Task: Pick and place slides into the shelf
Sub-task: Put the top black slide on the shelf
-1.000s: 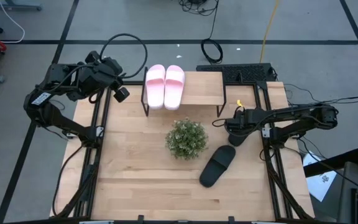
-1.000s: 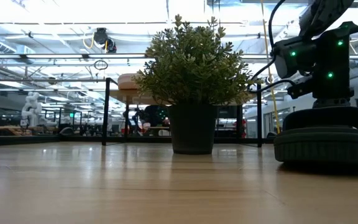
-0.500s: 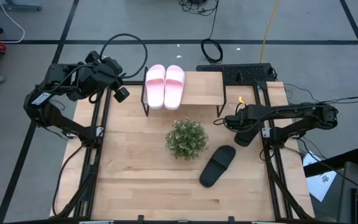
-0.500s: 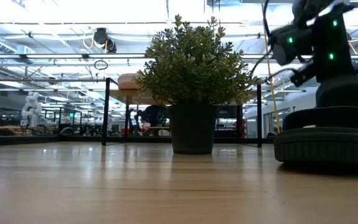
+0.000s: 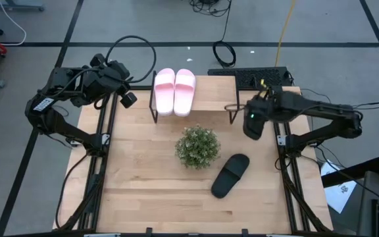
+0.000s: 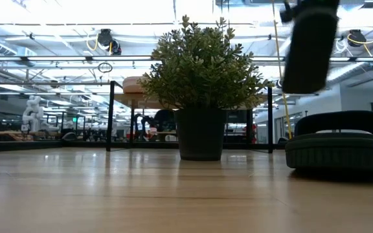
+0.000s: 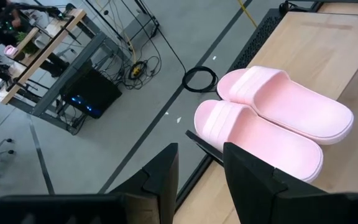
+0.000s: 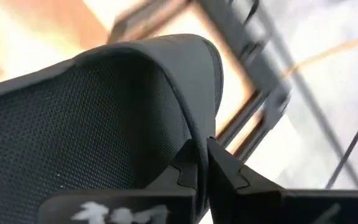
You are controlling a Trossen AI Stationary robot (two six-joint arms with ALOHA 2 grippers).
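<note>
Black slide (image 5: 252,125) hangs pinched in the right gripper (image 5: 260,105), centre right; carry it level onto the shelf (image 5: 216,94) beside the pink pair (image 5: 174,91).

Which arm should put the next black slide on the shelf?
The right. Its gripper is already shut on a black slide, lifted beside the shelf. The left gripper waits open left of the pink pair.

The shelf (image 5: 216,95) stands at the bench's (image 5: 143,184) far edge, with two slides (image 5: 174,91) side by side on its left end. A plant (image 5: 197,146) sits mid-bench before it, and another slide (image 5: 230,175) lies right of the plant, nearer the front.
</note>
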